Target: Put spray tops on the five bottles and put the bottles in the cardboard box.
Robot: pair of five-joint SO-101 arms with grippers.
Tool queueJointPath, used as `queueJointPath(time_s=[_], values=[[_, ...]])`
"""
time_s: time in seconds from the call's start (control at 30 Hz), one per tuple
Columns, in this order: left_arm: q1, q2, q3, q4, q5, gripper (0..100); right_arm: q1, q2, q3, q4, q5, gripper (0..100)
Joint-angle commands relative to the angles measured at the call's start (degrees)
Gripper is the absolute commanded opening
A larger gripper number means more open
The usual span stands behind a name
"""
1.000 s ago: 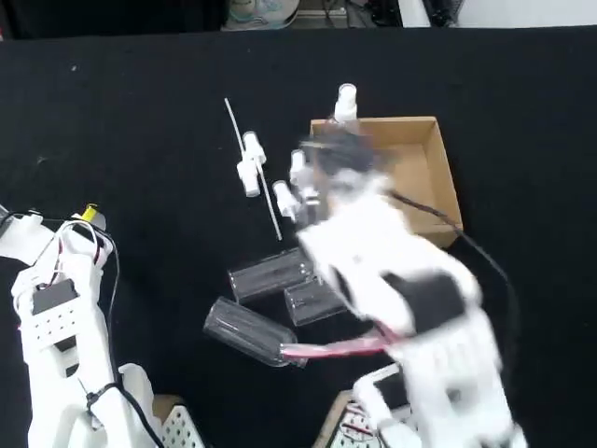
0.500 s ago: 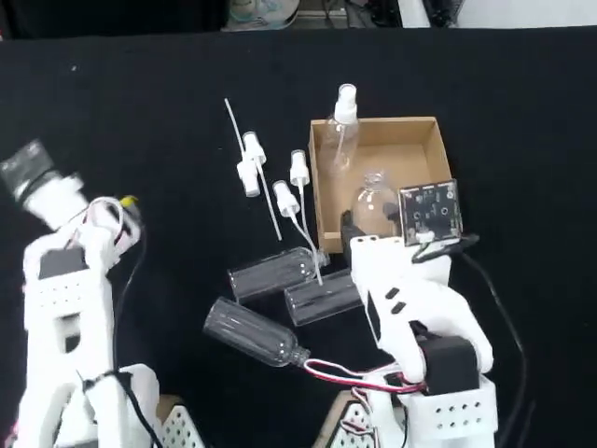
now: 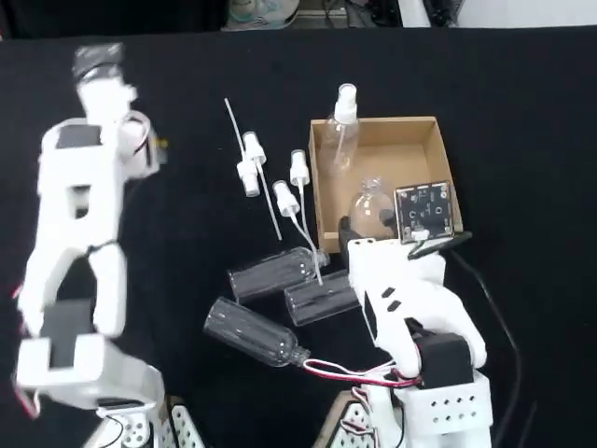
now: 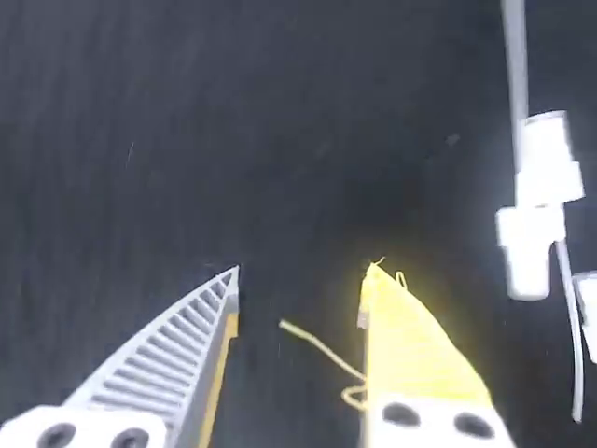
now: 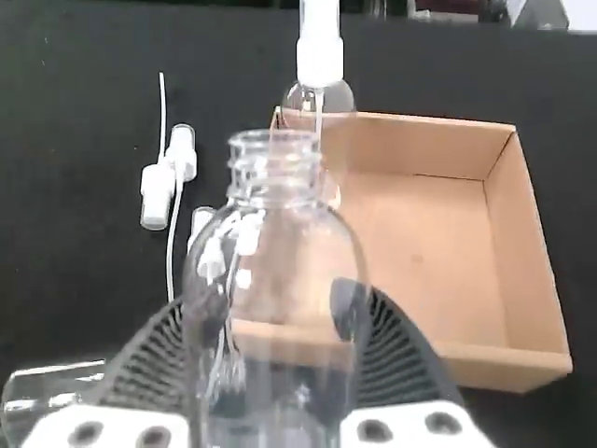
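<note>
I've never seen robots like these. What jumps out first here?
Your eye goes to the right gripper, shut on an uncapped clear bottle held upright by the near side of the cardboard box. A capped bottle stands in the box's far corner, while three bare bottles lie on the black table beside loose spray tops.

Black cloth covers the table (image 3: 522,84); clutter (image 3: 261,11) lies beyond.

Spray tops (image 3: 250,163) left of cardboard box (image 3: 401,154); three bottles (image 3: 270,273) before them.
</note>
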Motion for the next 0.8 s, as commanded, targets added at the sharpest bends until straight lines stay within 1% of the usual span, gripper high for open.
queueJointPath(time_s=[0.0,0.2,0.23,0.3,0.4,0.5,0.63,0.77], values=[[3.38,12.04,-18.07,0.26,-2.64,21,1.23,-0.84,-0.22,-1.67,-0.26,1.1],[6.81,27.08,-31.69,0.79,-2.46,21,1.23,-0.84,-0.13,-1.49,-0.26,1.1],[7.25,28.75,-33.27,0.97,-3.34,21,1.23,-0.84,-0.13,-1.41,-0.26,1.1],[8.31,31.56,-36.18,3.87,-6.07,21,1.23,-0.84,0.22,-1.58,-0.26,1.1],[9.80,32.44,-40.31,11.25,-8.09,21,1.23,-0.84,0.75,-1.76,-0.26,1.1],[10.51,32.00,-42.33,16.97,-7.21,21,1.23,-0.84,0.66,-1.76,-0.26,1.1],[12.26,31.91,-43.91,22.07,-6.86,21,1.23,-0.92,0.66,-1.76,-0.26,1.1],[15.08,31.91,-44.18,24.79,-6.77,21,1.23,-0.92,0.66,-1.76,-0.26,1.1]])
